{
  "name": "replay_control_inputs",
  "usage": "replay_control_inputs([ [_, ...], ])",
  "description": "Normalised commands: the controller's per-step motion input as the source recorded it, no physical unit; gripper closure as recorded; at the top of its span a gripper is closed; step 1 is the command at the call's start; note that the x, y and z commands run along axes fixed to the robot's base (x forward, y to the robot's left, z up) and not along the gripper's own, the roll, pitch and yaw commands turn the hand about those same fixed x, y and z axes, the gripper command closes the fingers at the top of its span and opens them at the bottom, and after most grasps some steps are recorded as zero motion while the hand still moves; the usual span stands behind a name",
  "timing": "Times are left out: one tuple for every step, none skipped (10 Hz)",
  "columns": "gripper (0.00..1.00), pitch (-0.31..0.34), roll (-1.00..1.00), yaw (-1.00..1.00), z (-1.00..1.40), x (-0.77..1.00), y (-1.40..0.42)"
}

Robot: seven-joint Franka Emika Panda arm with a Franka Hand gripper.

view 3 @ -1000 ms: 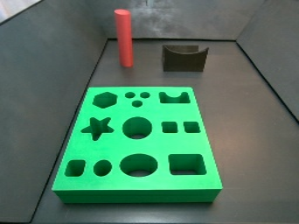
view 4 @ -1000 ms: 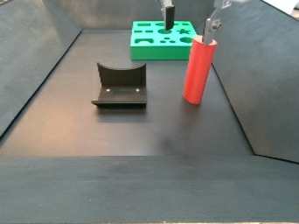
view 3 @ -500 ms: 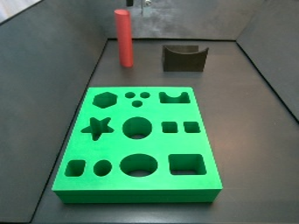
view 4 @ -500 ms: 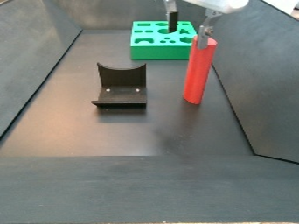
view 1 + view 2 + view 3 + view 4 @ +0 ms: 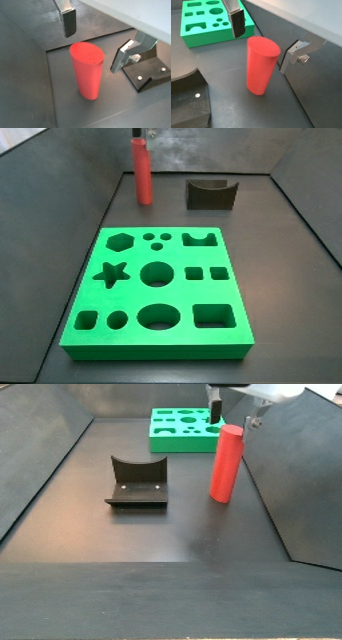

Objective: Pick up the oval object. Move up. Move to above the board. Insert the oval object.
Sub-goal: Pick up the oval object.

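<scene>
1. The oval object (image 5: pixel 262 64) stands upright on the dark floor (image 5: pixel 160 534), near the side wall, well apart from the board (image 5: pixel 160 293) and beside the fixture (image 5: pixel 138 481).
2. I have the hand (image 5: pixel 264 42) at the peg's top, its fingers (image 5: pixel 68 21) apart on either side, not yet touching.
3. I judge the grasp needs more descent, so the pads meet the flanks squarely.
4. I would centre first; an uneven squeeze could tip this tall peg.

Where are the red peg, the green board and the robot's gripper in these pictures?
oval object (image 5: pixel 225 464): side view, middle of its red side.
board (image 5: pixel 134 278): side view, bare green top.
gripper (image 5: pixel 264 39): wrist view, midway between fingertips, over the peg's top.
</scene>
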Motion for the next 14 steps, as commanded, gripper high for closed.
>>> replay_control_inputs([
  [0.0,-0.119,0.0,-0.03,-0.27,-0.1,0.0],
  [0.0,-0.02,0.0,-0.01,-0.04,0.0,0.0],
  [0.0,-0.026,0.0,-0.01,-0.05,-0.03,0.0],
  [0.0,-0.103,0.0,-0.02,-0.3,-0.05,0.0],
  [0.0,-0.127,0.0,0.0,-0.37,0.0,0.0],
  [0.0,-0.097,0.0,0.01,-0.31,0.01,0.06],
  [0.0,-0.051,0.0,0.06,-0.16,0.0,0.04],
  [0.0,-0.06,0.0,0.08,-0.13,0.0,0.02],
  [0.0,-0.051,0.0,0.04,-0.04,0.0,0.0],
  [0.0,-0.073,0.0,0.0,-0.11,-0.08,0.0],
  [0.0,-0.117,0.0,0.05,-0.23,-0.03,0.0],
  [0.0,-0.083,-0.05,0.0,-0.06,0.0,0.0],
  [0.0,-0.067,-0.03,0.0,0.0,-0.01,0.0],
  [0.0,-0.091,-0.09,0.11,-0.13,0.04,0.05],
])
